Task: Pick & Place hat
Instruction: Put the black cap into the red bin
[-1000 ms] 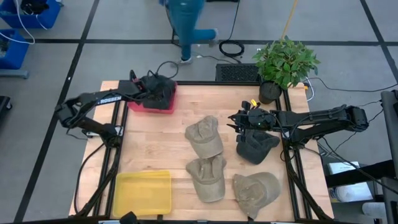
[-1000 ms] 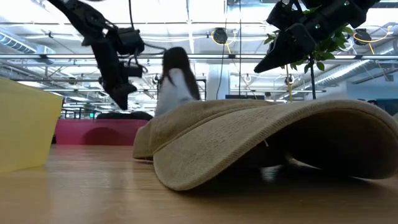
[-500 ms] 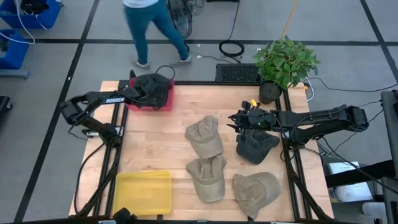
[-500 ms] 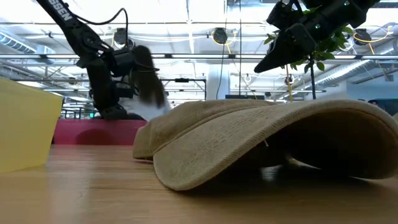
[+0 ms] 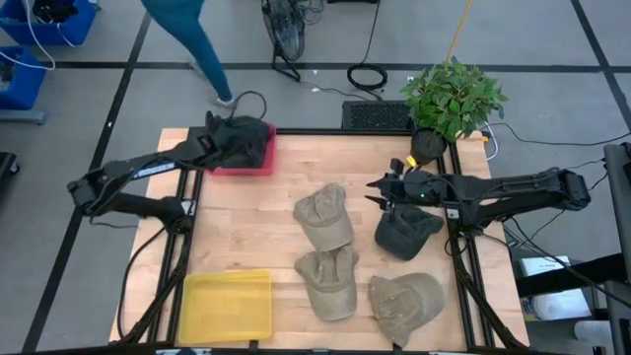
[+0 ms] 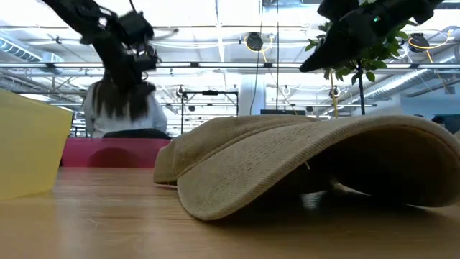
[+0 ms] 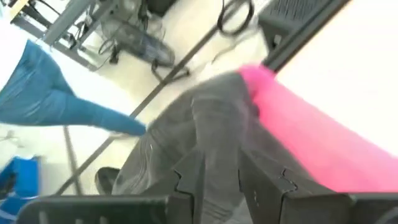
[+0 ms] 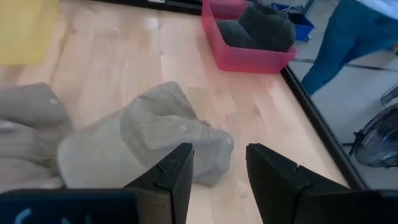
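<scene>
A dark grey hat (image 5: 245,138) lies over the pink bin (image 5: 254,165) at the table's far left corner. My left gripper (image 5: 211,142) is shut on it at the bin's left end, and shows raised above the bin (image 6: 133,50) in the low view. Three tan hats (image 5: 323,217) (image 5: 330,283) (image 5: 406,302) and another dark hat (image 5: 404,233) rest flat on the wood. My right gripper (image 5: 380,192) hangs open above the table just left of that dark hat. Its fingertips (image 8: 217,168) are apart, with a tan hat (image 8: 143,134) beyond them. My left gripper pinches a bunch of the dark grey hat's cloth (image 7: 219,163) between its two fingers (image 7: 186,180). It comes from the table's left, slanting down. The hat spreads away from the fingers over the pink bin (image 7: 311,143). Whether it hangs clear of the bin I cannot tell.
A yellow bin (image 5: 227,304) sits at the near left corner. A potted plant (image 5: 449,99) stands at the far right corner. A person (image 5: 187,39) walks on the floor beyond the far edge. Bare wood lies between the pink and yellow bins.
My left gripper has risen above the pink bin, staying shut on the dark hat, which now spreads wider over the bin. The person has walked leftward past the far edge.
</scene>
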Robot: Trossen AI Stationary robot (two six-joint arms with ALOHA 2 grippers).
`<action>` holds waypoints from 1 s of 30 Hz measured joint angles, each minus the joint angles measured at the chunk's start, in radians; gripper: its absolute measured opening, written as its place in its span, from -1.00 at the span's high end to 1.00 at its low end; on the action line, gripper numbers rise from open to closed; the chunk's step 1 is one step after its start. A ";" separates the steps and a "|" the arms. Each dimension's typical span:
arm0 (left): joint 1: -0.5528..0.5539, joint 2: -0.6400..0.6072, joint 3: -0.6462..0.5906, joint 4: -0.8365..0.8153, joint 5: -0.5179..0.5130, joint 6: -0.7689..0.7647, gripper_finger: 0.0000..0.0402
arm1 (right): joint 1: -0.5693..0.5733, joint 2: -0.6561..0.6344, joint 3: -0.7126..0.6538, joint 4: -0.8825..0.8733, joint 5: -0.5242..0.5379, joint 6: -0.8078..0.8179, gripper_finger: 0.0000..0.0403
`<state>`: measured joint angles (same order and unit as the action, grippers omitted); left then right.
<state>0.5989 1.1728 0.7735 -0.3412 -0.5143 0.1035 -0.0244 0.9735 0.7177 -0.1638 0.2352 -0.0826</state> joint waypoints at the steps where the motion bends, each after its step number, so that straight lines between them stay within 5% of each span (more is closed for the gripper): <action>1: -0.019 -0.028 0.000 -0.001 0.020 -0.030 0.51 | 0.006 -0.013 0.000 -0.023 0.000 0.020 0.33; 8: -0.186 -0.140 0.001 0.033 0.244 -0.179 0.51 | 0.047 -0.038 0.000 -0.144 0.009 0.156 0.33; 19: -0.430 -0.078 -0.013 0.363 0.372 -0.129 0.51 | 0.099 -0.045 0.000 -0.440 0.056 0.517 0.19; 23: -0.485 -0.032 -0.020 0.406 0.468 -0.093 0.51 | 0.141 -0.042 0.000 -0.530 0.048 0.615 0.03; 30: -0.526 0.004 -0.019 0.454 0.472 -0.079 0.51 | 0.223 -0.043 -0.040 -0.588 0.047 0.731 -0.05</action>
<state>0.0731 1.1767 0.7540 0.1131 -0.0425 0.0243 0.1989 0.9302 0.6781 -0.7520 0.2825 0.6484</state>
